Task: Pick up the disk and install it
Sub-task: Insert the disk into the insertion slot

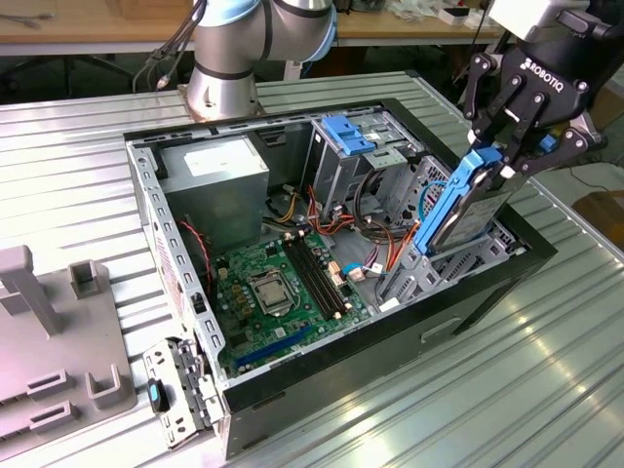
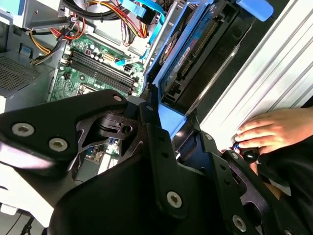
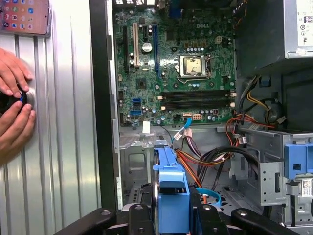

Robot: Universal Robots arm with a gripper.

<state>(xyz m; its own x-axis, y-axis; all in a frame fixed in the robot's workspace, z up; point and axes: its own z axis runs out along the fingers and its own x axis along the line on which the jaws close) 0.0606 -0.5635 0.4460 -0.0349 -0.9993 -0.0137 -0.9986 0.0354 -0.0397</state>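
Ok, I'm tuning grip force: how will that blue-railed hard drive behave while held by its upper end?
Probably stiff: the hard drive has a metal body. Likely heavy for its size, and the hand pinches only its upper end while it hangs tilted over the computer case, so it may pivot. Its blue plastic rails look smooth, possibly slippery.

The case [image 1: 390,361] is lying on the table [image 1: 546,390], the robot base [image 1: 222,83] standing behind it. The motherboard [image 1: 278,292] is lying on the case floor; the power supply box [image 1: 216,190] is sitting in its far corner, exterior view's left. The disk [image 1: 466,210] is hanging tilted over the opposite end, clasped by the gripper [image 1: 502,156].
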